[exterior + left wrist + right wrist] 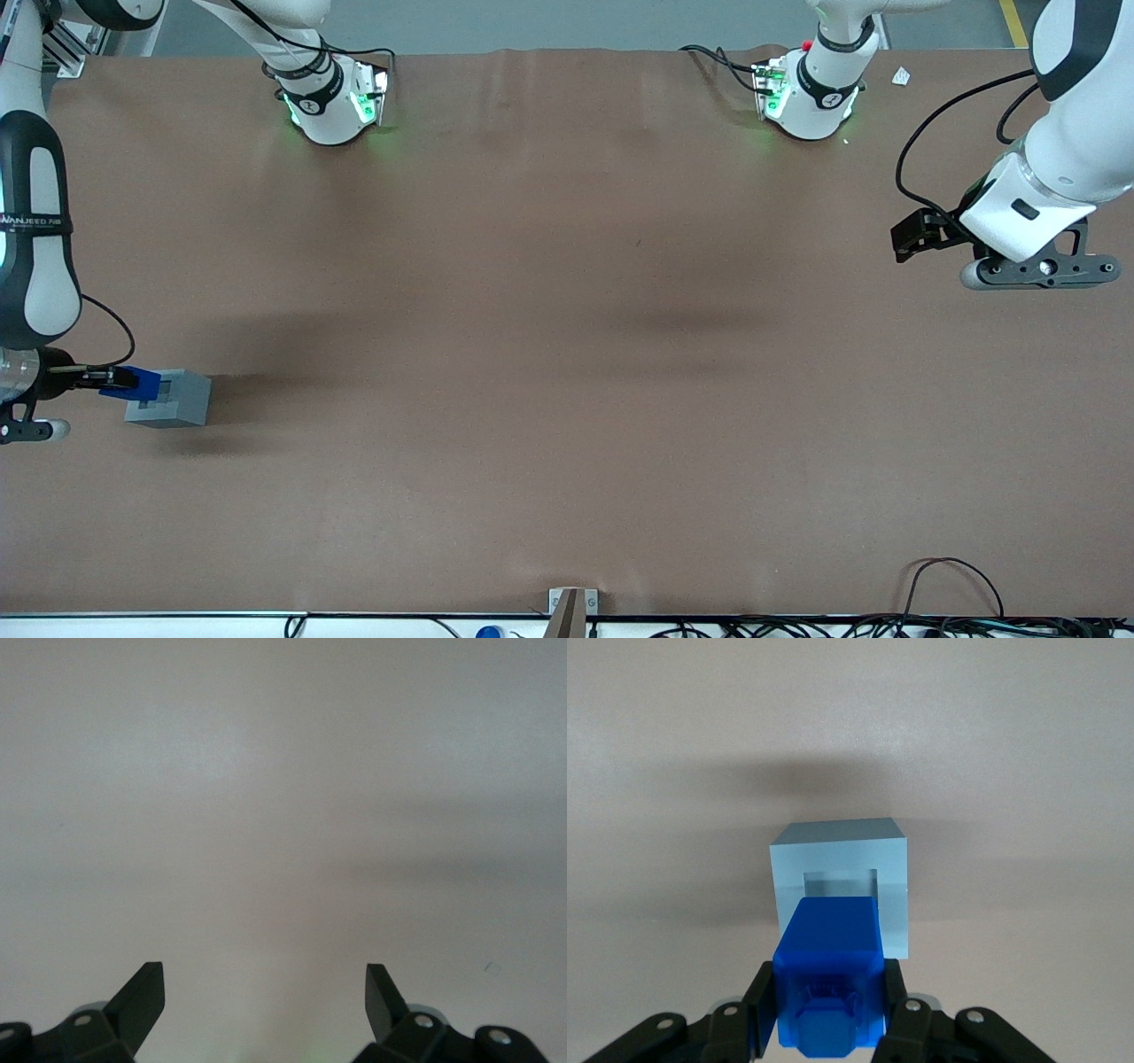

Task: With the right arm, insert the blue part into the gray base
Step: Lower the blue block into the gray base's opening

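The right arm reaches low over the table, its gripper clamped on the blue part.

Surface finishes as I see them from my station. The blue part, clamped between the gripper jaws just over the gray base, looks like smooth moulded plastic with a slight sheen. The gray base is matt, pale plastic with flat, even faces. The jaws appear as matt black plastic or coated metal; I cannot tell which. The worktop carries a brown, matt covering, faintly creased, sheet-like.
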Robot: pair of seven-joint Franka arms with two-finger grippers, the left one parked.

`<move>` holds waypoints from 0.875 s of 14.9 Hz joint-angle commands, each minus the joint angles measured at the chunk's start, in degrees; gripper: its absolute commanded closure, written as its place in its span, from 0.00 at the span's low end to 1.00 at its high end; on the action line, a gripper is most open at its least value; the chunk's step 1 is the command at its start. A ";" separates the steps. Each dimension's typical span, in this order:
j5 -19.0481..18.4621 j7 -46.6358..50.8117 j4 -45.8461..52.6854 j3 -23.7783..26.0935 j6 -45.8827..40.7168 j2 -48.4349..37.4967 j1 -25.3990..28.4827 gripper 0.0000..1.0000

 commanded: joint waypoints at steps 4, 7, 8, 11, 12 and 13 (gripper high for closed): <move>0.85 -0.97 0.96 0.88 -0.30 0.61 -0.83 1.00; 0.94 -1.15 0.79 0.88 0.76 1.05 -1.00 1.00; 0.94 -1.23 0.79 0.88 0.76 1.31 -1.09 1.00; 0.94 -1.84 0.70 0.88 1.89 2.19 -1.09 1.00; 0.94 -2.72 0.61 0.88 2.60 2.28 -1.18 1.00; 0.94 -2.90 0.61 0.88 2.78 2.37 -1.27 1.00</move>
